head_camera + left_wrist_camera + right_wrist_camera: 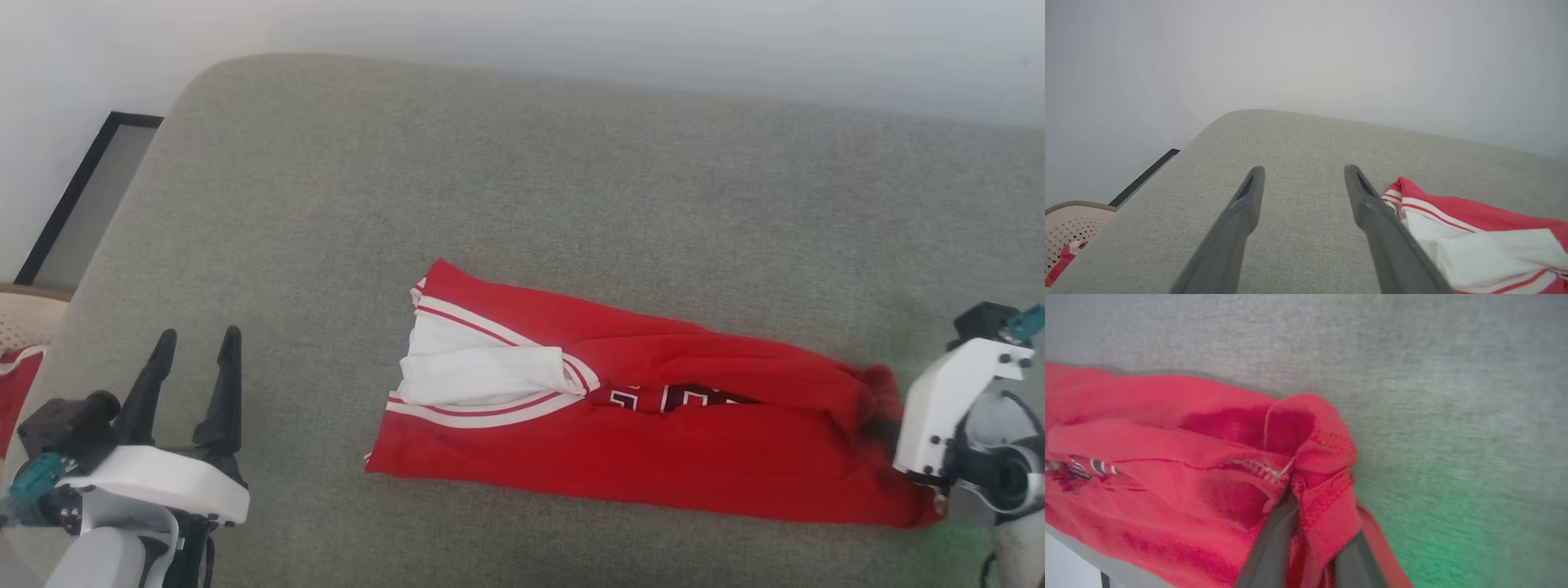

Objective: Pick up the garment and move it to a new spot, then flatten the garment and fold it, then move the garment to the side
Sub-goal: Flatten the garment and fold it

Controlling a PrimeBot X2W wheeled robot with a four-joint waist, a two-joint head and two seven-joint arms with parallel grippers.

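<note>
On the grey upholstered cushion (522, 180), the red jersey T-shirt (653, 457) lay folded lengthwise into a long strip, with a white sleeve and striped trim at its left end and dark print peeking through the middle gap. Right gripper (1312, 535) sat at the strip's right end, fingers pinched on bunched red hem. Left gripper (200, 333) hovered near the cushion's left edge, fingers spread wide, holding nothing, apart from the shirt. Pale perforated basket (1069, 222) stood beside the cushion, red cloth inside.
</note>
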